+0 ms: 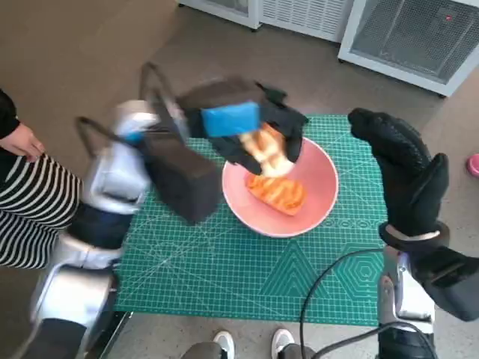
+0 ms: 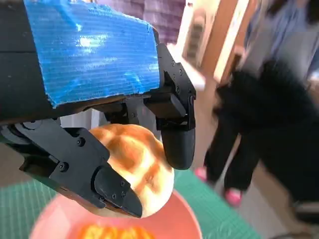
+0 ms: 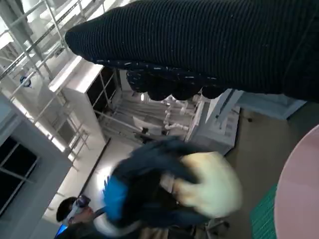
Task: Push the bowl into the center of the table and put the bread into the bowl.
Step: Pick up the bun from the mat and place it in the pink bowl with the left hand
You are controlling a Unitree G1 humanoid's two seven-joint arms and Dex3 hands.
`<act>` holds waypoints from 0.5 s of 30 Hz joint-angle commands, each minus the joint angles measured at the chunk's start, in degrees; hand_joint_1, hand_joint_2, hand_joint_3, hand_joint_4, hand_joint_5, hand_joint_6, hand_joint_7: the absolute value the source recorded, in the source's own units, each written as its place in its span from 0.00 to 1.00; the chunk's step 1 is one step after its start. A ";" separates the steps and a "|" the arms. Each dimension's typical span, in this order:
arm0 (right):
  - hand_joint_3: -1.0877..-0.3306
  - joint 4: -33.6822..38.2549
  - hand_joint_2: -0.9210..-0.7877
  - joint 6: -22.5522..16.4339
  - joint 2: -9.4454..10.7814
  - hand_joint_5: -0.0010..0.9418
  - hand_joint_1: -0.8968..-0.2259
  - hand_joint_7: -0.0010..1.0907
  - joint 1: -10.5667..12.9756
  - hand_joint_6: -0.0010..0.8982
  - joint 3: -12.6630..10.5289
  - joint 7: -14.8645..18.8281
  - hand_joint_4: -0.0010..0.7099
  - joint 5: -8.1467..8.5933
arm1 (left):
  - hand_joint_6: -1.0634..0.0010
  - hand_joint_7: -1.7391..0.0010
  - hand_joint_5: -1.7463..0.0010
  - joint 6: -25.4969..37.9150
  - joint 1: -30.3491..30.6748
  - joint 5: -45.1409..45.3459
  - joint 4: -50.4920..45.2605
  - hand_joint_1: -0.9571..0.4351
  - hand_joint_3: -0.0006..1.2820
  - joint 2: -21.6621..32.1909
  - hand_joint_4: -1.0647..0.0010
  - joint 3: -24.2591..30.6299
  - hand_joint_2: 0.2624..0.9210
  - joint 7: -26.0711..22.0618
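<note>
Two pieces of bread are on my screens, and my left hand grips one of them, a pale round bun, with black fingers wrapped round both sides of it. It hangs just above the pink bowl. The second piece, an orange-brown bread, already lies inside the bowl.

My right hand is raised at the bowl's far right, apart from it, gloved fingers loosely spread and holding nothing.

From the right wrist camera I get the glove as a dark band, the blurred left hand with its bun beyond it, and a slice of the bowl's rim.

Under the bowl the table carries a green cutting mat with a pale printed grid and lines; the bowl sits near its middle, slightly toward the far side. Around the table I see a brown floor, and white cabinets with vented fronts stand along the far wall. A person in a striped garment sits at the left edge, and shoe tips show at the near edge.
</note>
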 commanded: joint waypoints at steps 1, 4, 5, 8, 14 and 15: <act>0.51 -0.37 0.00 0.86 -0.55 0.00 0.34 0.40 1.61 0.07 -0.13 -0.68 0.28 -1.00 | 0.41 0.30 0.36 -3.75 -3.03 4.21 6.79 0.69 0.05 -1.64 0.35 -2.79 1.00 2.82; 0.51 -0.72 0.00 1.05 -0.65 0.00 0.34 0.40 1.82 0.06 -0.22 -0.89 0.28 -0.98 | 0.42 0.31 0.35 -4.18 -3.44 5.40 10.33 0.69 0.05 -2.81 0.34 -3.75 1.00 3.15; 0.51 -0.80 0.00 1.08 -0.67 0.00 0.35 0.40 1.88 0.06 -0.25 -0.96 0.28 -1.00 | 0.41 0.32 0.34 -4.16 -3.56 5.63 11.36 0.69 0.05 -3.17 0.34 -3.94 1.00 3.12; 0.51 -0.92 0.00 1.15 -0.77 0.00 0.35 0.40 1.95 0.06 -0.35 -1.25 0.27 -1.18 | 0.41 0.35 0.32 -3.83 -3.87 5.98 14.49 0.69 0.06 -4.24 0.34 -4.47 0.99 2.52; 0.51 -0.68 0.00 1.17 -0.82 0.00 0.36 0.41 1.64 0.07 -0.69 -1.84 0.25 -1.39 | 0.60 0.22 0.27 2.19 -4.24 7.82 16.87 0.69 0.16 -5.35 0.45 -6.17 1.00 -0.15; 0.51 -0.71 0.00 1.20 -0.84 0.00 0.36 0.41 1.49 0.07 -0.79 -1.95 0.25 -1.40 | 0.63 0.38 0.40 4.33 -4.08 7.91 16.53 0.67 0.15 -5.49 0.48 -6.24 0.93 -1.19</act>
